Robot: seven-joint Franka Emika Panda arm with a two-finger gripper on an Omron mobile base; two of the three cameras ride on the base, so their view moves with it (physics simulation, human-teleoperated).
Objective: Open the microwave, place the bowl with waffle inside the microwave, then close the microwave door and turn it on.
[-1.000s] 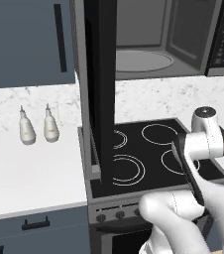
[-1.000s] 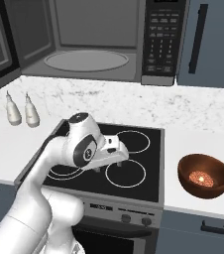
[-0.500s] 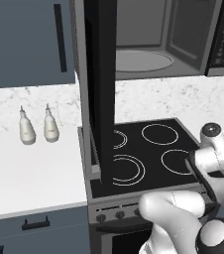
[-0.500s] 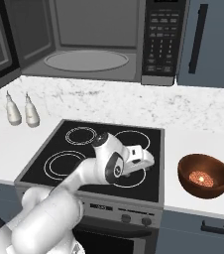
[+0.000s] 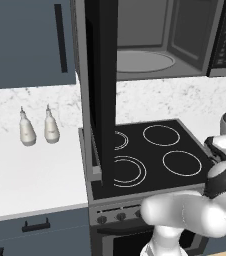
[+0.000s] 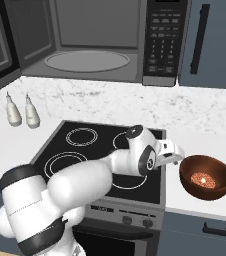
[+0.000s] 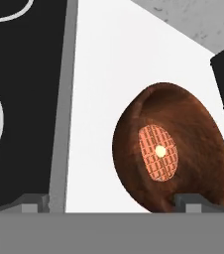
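Gripper fully open, empty, poised just beside the bowl with waffle to straddle its rim.

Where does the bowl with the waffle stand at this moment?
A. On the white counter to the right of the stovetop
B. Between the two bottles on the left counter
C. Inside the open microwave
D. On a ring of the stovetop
A: the bowl with waffle rests on the white counter just right of the stovetop, beside the open gripper.
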